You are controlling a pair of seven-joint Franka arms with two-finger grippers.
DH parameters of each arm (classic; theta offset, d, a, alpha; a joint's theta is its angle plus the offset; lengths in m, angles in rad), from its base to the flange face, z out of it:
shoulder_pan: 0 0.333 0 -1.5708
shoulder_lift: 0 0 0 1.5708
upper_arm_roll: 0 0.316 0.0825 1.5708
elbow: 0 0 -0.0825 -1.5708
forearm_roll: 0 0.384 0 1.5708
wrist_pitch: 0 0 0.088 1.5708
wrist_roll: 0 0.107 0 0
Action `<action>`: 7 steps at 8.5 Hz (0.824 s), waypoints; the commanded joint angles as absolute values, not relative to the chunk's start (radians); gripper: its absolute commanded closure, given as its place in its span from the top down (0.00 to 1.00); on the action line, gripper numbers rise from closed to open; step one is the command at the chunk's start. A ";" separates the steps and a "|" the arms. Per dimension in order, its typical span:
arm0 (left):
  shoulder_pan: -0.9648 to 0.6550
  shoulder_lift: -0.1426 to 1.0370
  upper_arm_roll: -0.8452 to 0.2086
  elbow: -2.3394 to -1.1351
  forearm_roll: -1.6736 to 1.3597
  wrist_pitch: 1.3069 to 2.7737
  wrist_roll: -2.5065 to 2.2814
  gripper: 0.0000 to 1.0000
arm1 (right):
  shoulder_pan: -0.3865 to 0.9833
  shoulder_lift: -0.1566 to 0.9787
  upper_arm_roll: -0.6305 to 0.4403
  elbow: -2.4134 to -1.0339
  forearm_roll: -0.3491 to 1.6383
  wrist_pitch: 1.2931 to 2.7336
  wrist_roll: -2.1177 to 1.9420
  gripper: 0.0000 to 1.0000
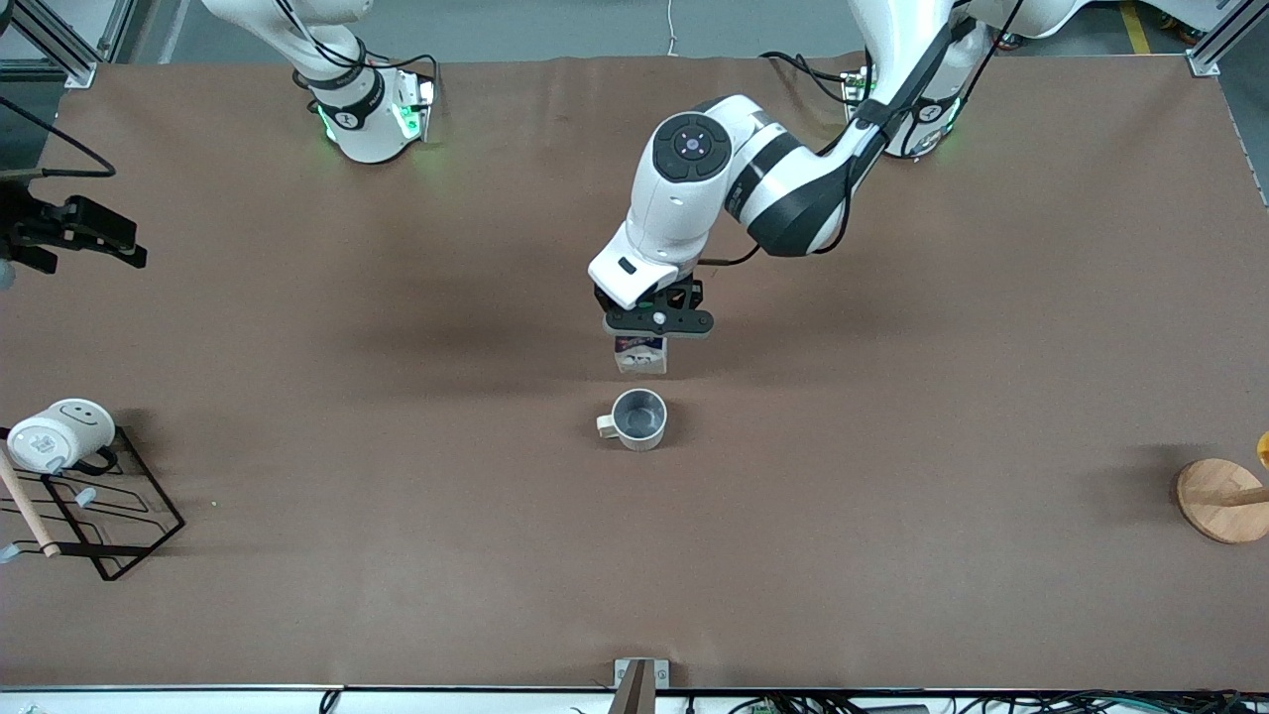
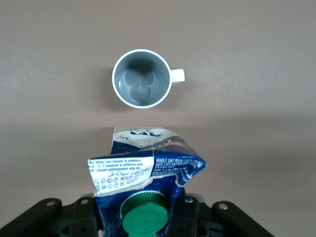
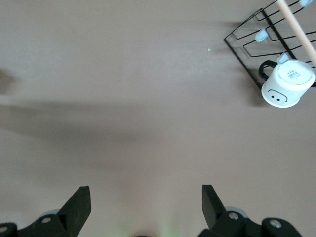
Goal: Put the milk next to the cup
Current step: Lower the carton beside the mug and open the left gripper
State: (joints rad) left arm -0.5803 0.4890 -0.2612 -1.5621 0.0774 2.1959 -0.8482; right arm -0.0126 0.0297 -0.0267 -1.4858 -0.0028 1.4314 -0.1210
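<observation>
Smiley white mug (image 1: 61,431) stands upside down on a black wire rack (image 1: 119,516) w/ a wooden stick (image 1: 25,516), at the right arm's end of the table (image 1: 397,595). Right gripper (image 3: 145,197) hangs over bare table near that end, fingers spread wide, nothing in them; arm is moving. Mid-table: left gripper (image 1: 658,320) points down, clamped on the milk (image 1: 639,354) at its top by the green cap (image 2: 143,219). Carton is upright w/ crumpled gable; can't tell if its base touches the table. The cup (image 1: 636,418) stands upright just beside the milk, nearer the front camera, a narrow strip of table between them, handle toward the right arm's end, grey inside. At the left arm's end: round wooden base (image 1: 1221,499) w/ a peg.
</observation>
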 commanded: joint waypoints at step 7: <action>-0.584 0.541 -0.259 -1.644 0.195 2.313 -0.931 0.85 | -0.015 0.025 -0.017 -1.437 0.037 1.378 -0.202 0.99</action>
State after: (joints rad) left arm -0.5798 0.5442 -0.2590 -1.6399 0.1691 2.3007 -0.9021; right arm -0.0098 0.0284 -0.0201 -1.4524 0.0088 1.3773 -0.1909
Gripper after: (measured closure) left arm 0.515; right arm 0.004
